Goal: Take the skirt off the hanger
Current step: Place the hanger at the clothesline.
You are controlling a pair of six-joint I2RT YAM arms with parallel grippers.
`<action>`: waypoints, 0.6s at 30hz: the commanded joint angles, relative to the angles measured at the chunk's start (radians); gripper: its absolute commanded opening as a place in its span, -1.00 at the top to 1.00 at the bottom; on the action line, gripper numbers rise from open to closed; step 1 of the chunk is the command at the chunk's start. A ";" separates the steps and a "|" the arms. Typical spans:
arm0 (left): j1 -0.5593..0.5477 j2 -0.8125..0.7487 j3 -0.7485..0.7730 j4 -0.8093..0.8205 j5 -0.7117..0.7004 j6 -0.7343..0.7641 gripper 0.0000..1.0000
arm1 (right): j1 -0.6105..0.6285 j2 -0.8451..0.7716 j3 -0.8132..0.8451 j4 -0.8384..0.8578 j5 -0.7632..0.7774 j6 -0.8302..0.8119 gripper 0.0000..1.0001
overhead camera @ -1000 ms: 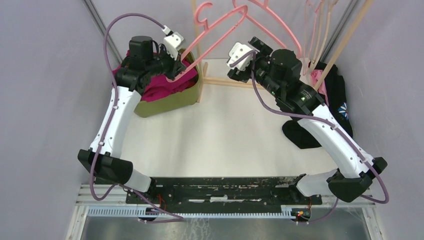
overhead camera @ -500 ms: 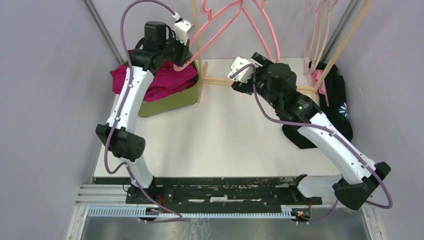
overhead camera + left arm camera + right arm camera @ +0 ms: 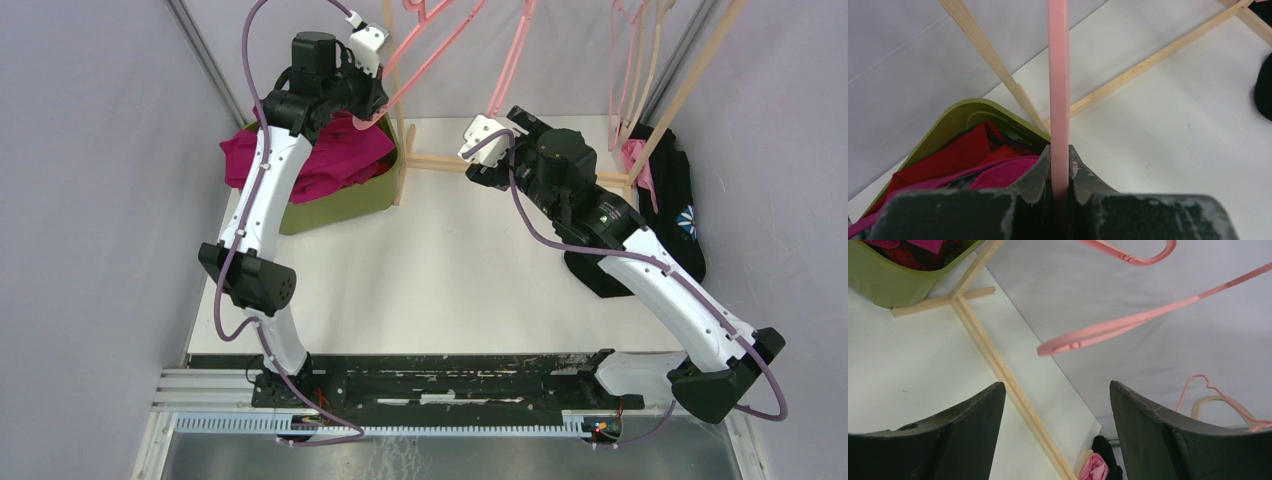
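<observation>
Magenta skirt (image 3: 325, 160) lies bunched in the green bin (image 3: 340, 207), apparently free of the pink hanger (image 3: 1058, 75) clamped in the left gripper (image 3: 1059, 160), so next is parking that hanger past the wooden rack (image 3: 440, 163), the right gripper (image 3: 1055, 385) gaping empty near a black garment (image 3: 680, 185).

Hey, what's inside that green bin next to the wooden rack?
Crumpled pink and red clothes fill the green bin and spill over one side. The bin's bottom and anything under the pile are covered.
</observation>
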 commanded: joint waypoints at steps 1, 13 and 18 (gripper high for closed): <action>-0.004 -0.024 0.052 0.065 -0.033 -0.033 0.94 | -0.003 -0.012 -0.001 0.048 0.004 0.009 -0.63; -0.004 0.052 0.133 0.099 -0.023 -0.070 0.94 | -0.003 -0.007 0.015 0.040 0.000 0.008 -0.63; -0.006 0.079 0.133 0.095 -0.029 -0.075 0.94 | -0.004 -0.013 0.019 0.030 0.008 0.004 -0.63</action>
